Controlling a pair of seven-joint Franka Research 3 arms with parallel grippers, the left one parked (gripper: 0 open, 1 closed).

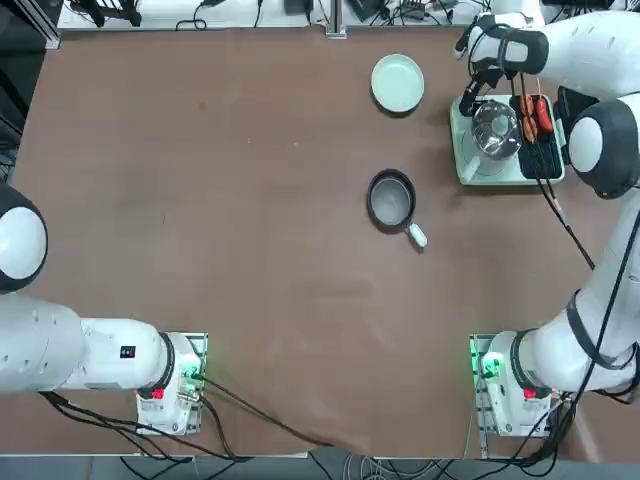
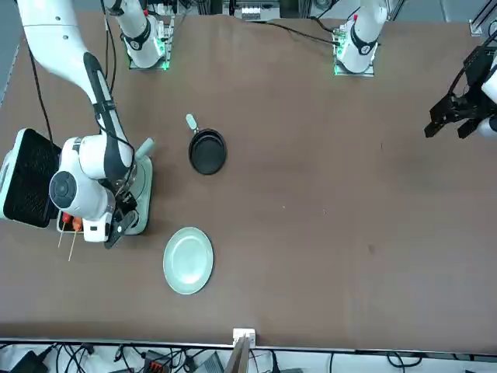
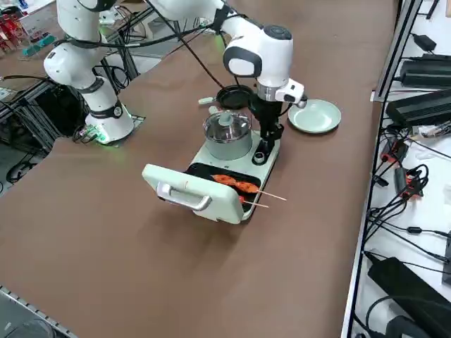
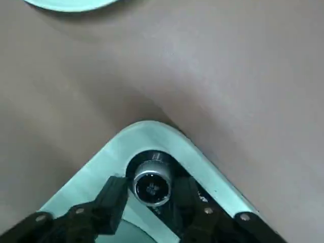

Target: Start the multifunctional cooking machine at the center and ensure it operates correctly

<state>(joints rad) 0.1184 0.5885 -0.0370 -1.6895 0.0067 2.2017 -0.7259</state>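
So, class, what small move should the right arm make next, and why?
Probably open the right gripper's fingers a little further around the knob, then lift away: they stand apart on either side of it, and are already opening.

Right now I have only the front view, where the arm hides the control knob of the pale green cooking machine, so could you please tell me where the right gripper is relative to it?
Observer: In the right wrist view, the right gripper stands at the round, silver-rimmed, black-faced knob, one finger on either side; I cannot tell whether either touches it.

Operator: Thank you. Could you also tell me whether the glass lid is on the cooking pot?

Observer: Yes, the right side view shows the clear glass lid seated on the round silver pot.
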